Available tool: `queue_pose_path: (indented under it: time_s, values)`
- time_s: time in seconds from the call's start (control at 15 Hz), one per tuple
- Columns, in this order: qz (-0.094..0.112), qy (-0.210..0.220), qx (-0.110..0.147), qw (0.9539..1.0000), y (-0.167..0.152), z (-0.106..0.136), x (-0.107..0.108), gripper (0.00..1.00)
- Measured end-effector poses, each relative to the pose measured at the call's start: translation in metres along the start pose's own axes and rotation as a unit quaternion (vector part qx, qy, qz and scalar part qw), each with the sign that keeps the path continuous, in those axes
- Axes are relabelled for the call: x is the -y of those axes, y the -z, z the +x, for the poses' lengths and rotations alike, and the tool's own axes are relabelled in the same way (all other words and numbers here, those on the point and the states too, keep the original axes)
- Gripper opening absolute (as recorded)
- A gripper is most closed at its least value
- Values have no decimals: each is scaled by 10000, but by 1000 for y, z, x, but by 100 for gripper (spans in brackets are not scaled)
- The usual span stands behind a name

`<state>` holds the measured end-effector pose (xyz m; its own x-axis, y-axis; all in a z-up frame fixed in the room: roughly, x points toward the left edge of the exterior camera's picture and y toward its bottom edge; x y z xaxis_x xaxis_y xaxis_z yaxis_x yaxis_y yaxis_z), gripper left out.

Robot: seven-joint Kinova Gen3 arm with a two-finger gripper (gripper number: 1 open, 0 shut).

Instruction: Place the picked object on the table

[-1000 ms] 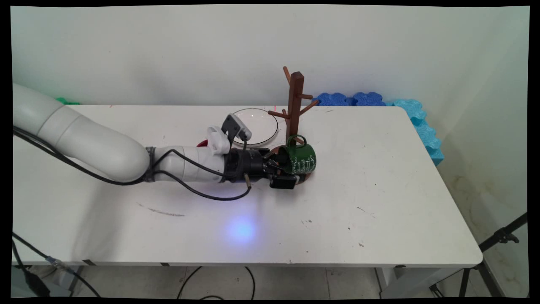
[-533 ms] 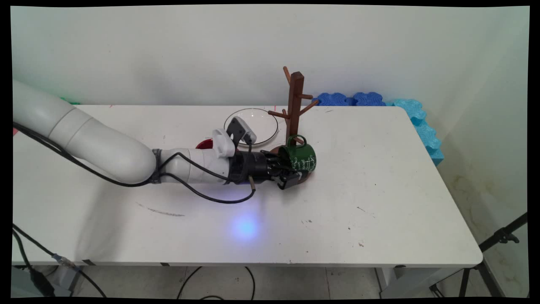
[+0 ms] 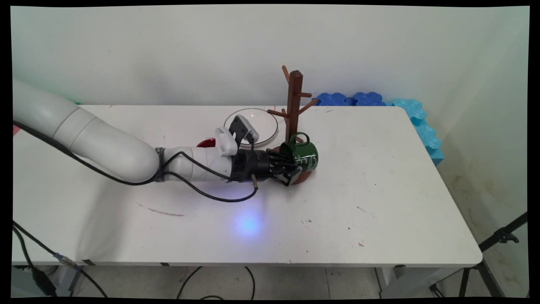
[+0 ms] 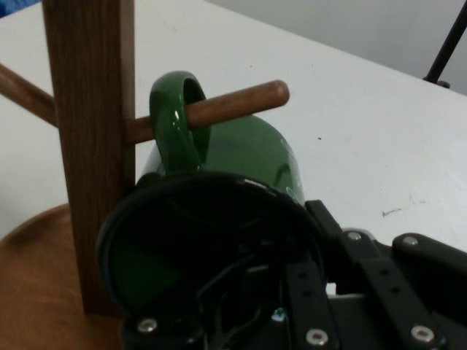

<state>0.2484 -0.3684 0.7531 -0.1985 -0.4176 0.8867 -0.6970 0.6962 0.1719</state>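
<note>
Tool (image 3: 291, 172) gripping green mug (image 3: 304, 154), handle on mug tree (image 3: 292, 105) peg

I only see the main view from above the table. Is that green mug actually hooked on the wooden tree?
Observer: Yes. The hand view shows a peg passing right through the handle of the green mug.
Operator: Does the peg only just catch it?
Observer: No, the peg's rounded tip sticks out well beyond the handle's loop.
</note>
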Motion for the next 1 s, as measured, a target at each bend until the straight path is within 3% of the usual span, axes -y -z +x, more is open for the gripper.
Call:
queue_pose_path:
  time_s: [0.53,1.0]
  values:
    - [-133,21,-66,9999,9,12,-13,0]
    - [-330,109,-42,9994,32,23,-38,0]
